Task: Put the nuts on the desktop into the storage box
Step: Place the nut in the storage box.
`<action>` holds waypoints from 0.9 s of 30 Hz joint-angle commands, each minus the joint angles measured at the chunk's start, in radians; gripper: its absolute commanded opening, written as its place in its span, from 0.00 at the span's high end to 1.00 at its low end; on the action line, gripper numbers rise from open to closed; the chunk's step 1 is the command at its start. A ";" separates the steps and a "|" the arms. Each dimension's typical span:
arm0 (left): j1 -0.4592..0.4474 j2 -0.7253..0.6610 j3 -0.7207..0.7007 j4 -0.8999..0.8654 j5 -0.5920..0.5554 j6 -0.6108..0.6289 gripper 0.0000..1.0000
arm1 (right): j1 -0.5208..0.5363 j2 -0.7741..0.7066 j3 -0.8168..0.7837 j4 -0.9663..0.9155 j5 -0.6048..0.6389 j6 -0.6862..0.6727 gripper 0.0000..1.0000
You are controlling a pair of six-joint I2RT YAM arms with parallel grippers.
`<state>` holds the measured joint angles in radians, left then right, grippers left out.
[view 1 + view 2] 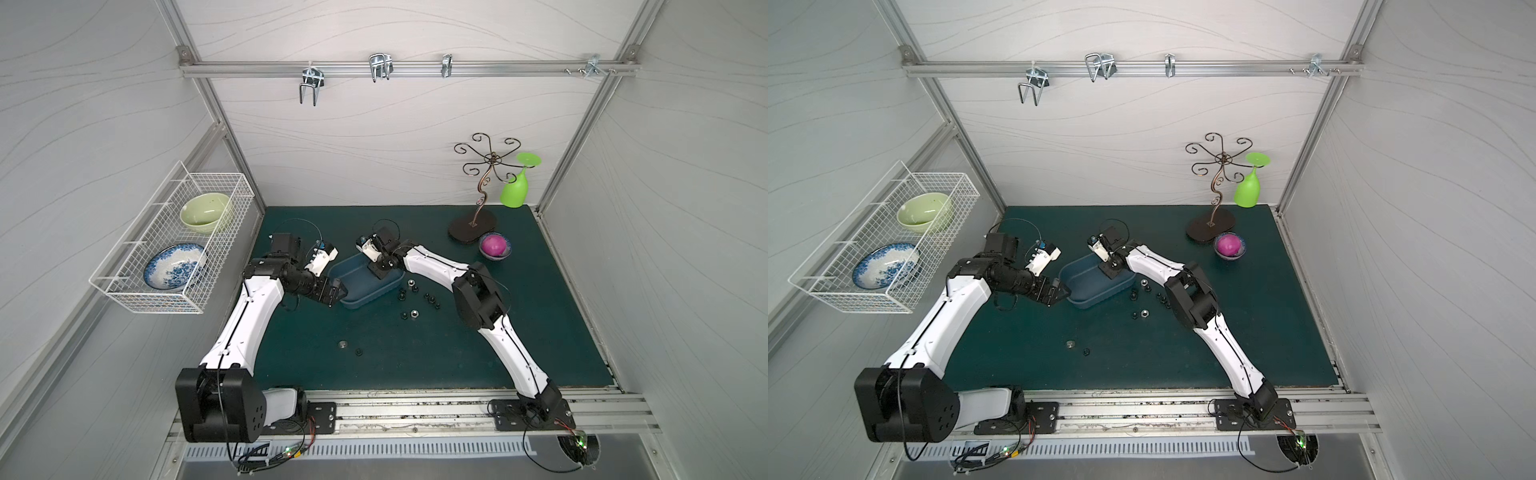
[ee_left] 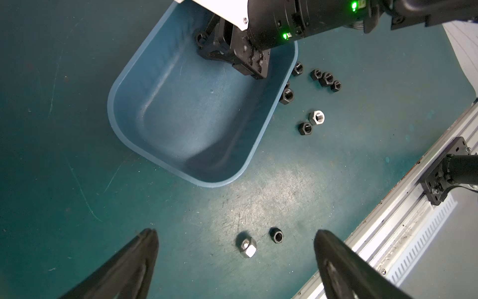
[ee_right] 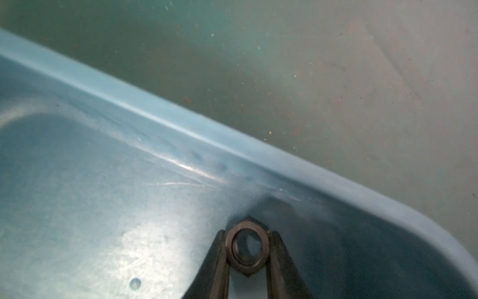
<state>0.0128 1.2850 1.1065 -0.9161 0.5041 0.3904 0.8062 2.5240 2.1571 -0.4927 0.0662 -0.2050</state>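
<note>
The blue-grey storage box (image 1: pixel 353 305) (image 1: pixel 1077 303) (image 2: pixel 181 124) lies mid-desktop (image 1: pixel 478 353). My right gripper (image 1: pixel 376 272) (image 1: pixel 1108 271) (image 3: pixel 247 248) reaches down inside it, shut on a black nut (image 3: pixel 247 269) (image 2: pixel 201 39) just above the box floor, near the wall and rim (image 3: pixel 181 124). My left gripper (image 1: pixel 338 293) (image 1: pixel 1061 291) (image 2: pixel 235 233) hovers open at the box's near-left corner, holding nothing. Several nuts (image 1: pixel 415 289) (image 2: pixel 326 78) lie just right of the box. A silver nut (image 2: pixel 246 244) (image 1: pixel 342 344) and a black nut (image 2: pixel 276 235) (image 1: pixel 359 352) lie nearer the front.
A scrolled metal stand (image 1: pixel 473 228) with a green glass (image 1: pixel 515 189) and a small bowl holding a magenta ball (image 1: pixel 493 245) stand at the back right. A white wire basket (image 1: pixel 174 245) with two bowls hangs on the left wall. Aluminium rails (image 1: pixel 415 411) edge the front.
</note>
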 commanded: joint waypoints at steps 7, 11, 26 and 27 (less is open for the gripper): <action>0.007 -0.026 -0.012 -0.002 0.007 0.018 0.01 | -0.030 0.070 0.084 -0.118 -0.028 0.032 0.74; 0.008 -0.033 -0.019 -0.005 0.010 0.021 0.02 | -0.032 0.054 0.058 -0.099 -0.043 0.033 0.72; 0.009 -0.045 -0.028 -0.013 0.025 0.031 0.01 | -0.045 0.012 0.020 -0.079 -0.077 0.005 0.54; 0.009 -0.045 -0.028 -0.013 0.028 0.031 0.01 | -0.045 0.001 0.020 -0.076 -0.080 0.005 0.54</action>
<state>0.0135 1.2625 1.0691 -0.9215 0.5095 0.4114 0.7742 2.5526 2.2047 -0.5053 0.0051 -0.2005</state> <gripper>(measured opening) 0.986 0.456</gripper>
